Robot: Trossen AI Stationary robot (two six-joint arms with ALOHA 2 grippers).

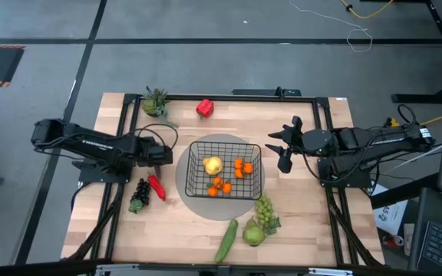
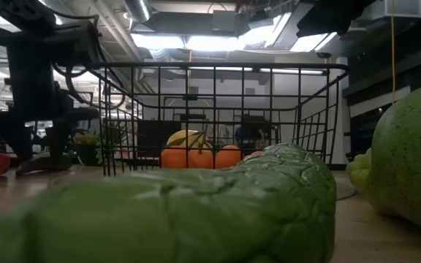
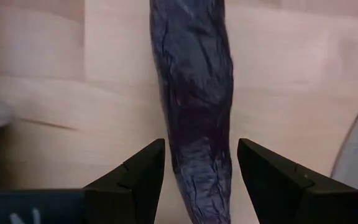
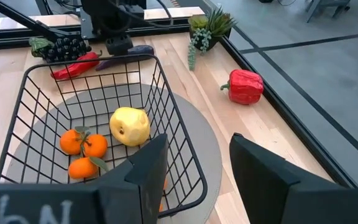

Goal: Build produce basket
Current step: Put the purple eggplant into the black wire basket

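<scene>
The black wire basket (image 1: 192,178) stands on a round grey mat at the table's middle. It holds a yellow fruit (image 1: 212,165) and several small oranges (image 1: 242,167). My left gripper (image 1: 169,153) is at the basket's left side, low over the table. It is open, with one finger on either side of a long dark purple vegetable (image 3: 194,93) that lies on the wood; a narrow gap shows at each finger. The vegetable also shows in the right wrist view (image 4: 134,52). My right gripper (image 1: 284,147) is open and empty, right of the basket.
A red chili (image 1: 156,186) and dark grapes (image 1: 139,195) lie near the left gripper. A red pepper (image 1: 205,108) and a small plant (image 1: 156,101) are at the far side. Green grapes (image 1: 265,208), a pear (image 1: 253,232) and a cucumber (image 1: 226,239) lie at the near side.
</scene>
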